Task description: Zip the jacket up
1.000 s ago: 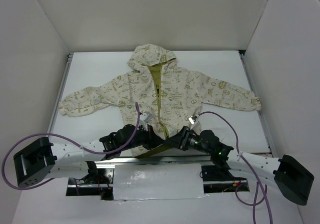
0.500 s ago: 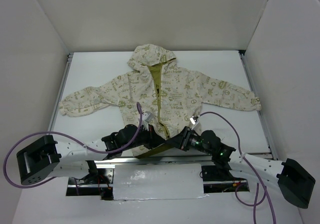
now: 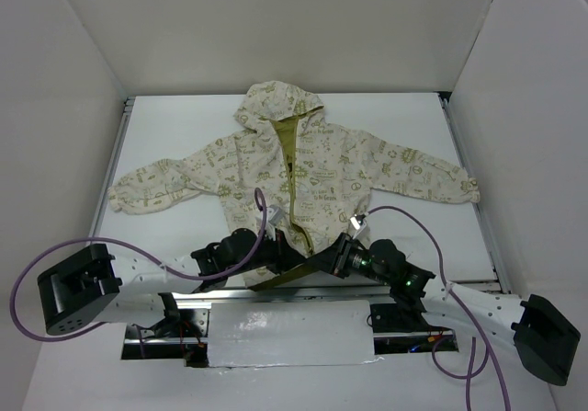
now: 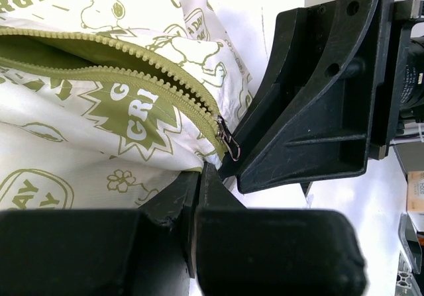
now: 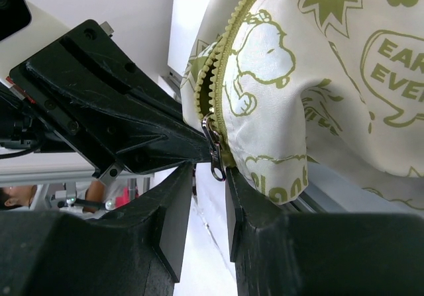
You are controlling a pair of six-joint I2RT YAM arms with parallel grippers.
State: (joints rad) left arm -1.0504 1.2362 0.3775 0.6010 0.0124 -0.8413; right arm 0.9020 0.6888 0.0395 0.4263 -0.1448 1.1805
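Left gripper (image 4: pixel 200 177) pinches the jacket (image 4: pixel 99 110) hem; right gripper (image 5: pixel 209 174), at 3 o'clock, flanks zipper pull (image 5: pixel 213 153), grip unclear. Print (image 4: pixel 136 114): "GRI".

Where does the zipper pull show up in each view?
Left wrist: zipper pull just right of center.
Right wrist: center, between the jaws.
Top external: too small to see, at the jacket's bottom edge.
Shared landmark: olive zipper teeth.
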